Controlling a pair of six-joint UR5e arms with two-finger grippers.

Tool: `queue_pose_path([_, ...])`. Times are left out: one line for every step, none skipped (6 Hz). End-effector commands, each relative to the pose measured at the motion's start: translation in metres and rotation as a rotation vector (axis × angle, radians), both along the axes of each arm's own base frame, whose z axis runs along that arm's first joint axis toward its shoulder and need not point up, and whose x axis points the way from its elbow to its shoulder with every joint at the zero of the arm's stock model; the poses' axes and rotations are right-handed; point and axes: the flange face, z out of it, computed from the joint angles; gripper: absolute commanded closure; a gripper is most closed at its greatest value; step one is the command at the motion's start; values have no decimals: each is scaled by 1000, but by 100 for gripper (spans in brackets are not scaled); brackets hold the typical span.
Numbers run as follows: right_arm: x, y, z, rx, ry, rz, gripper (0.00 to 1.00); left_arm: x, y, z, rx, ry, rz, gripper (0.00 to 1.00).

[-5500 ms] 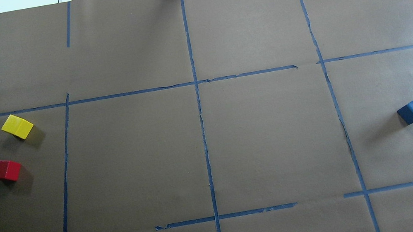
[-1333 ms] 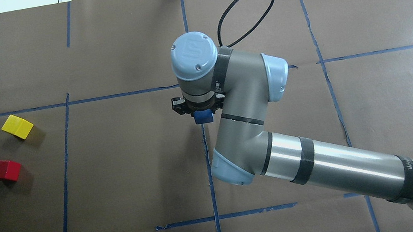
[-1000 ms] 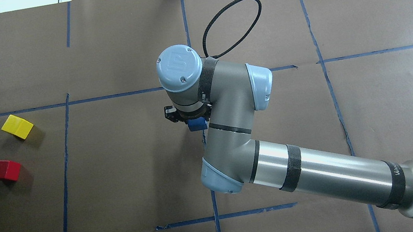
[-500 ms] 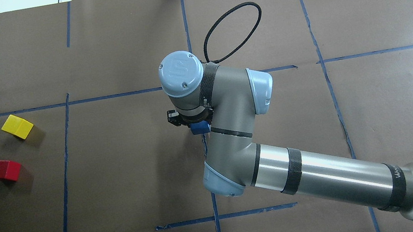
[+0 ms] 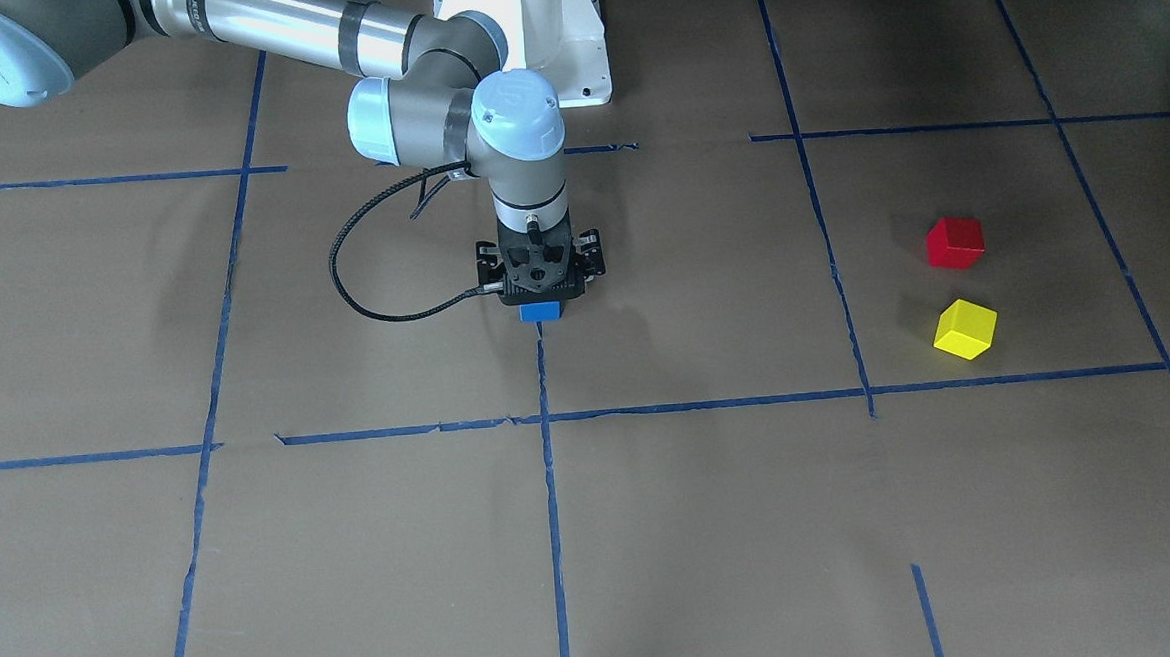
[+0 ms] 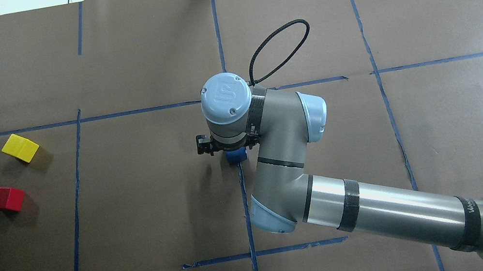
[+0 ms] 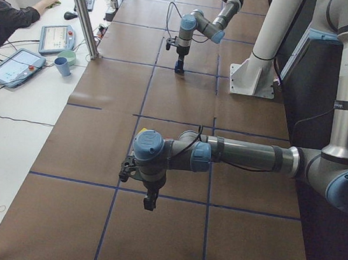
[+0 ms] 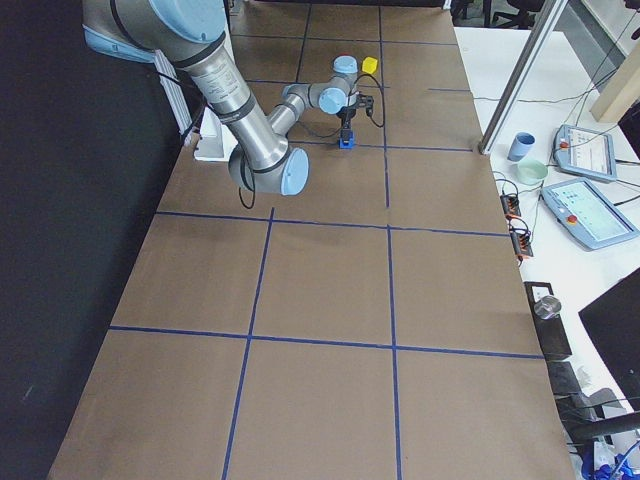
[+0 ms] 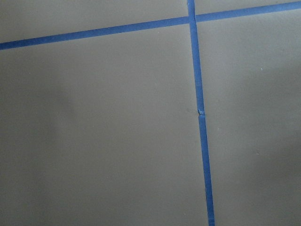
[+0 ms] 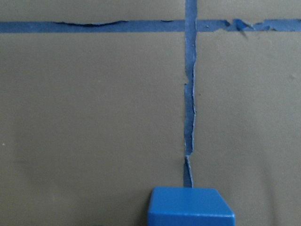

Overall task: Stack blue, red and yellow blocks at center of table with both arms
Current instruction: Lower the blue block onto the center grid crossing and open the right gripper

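Over the table's centre, my right gripper (image 5: 541, 297) has let go of the blue block (image 5: 541, 312). It has come down since a second ago: the block that hung above the paper now sits on it, right on the long blue tape line (image 5: 550, 491). I judge the stack's base is placed, so backing away comes next. Well off on the robot's left, the red block (image 5: 955, 242) and yellow block (image 5: 965, 329) lie near each other, unmoved. My left gripper (image 7: 150, 201) hovers over paper; whether it is spread, I cannot tell.
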Motion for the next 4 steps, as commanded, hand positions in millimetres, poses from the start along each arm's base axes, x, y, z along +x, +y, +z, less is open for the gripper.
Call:
queue_pose_path([22, -15, -16, 7, -14, 16, 0, 0, 0, 0, 1, 0, 0, 0])
queue_pose_path([56, -19, -38, 12, 17, 12, 0, 0, -1, -1, 3, 0, 0, 0])
queue_pose_path([103, -36, -52, 18, 49, -27, 0, 0, -1, -2, 3, -1, 0, 0])
queue_pose_path([147, -74, -41, 25, 50, -52, 0, 5, -4, -3, 9, -3, 12, 0])
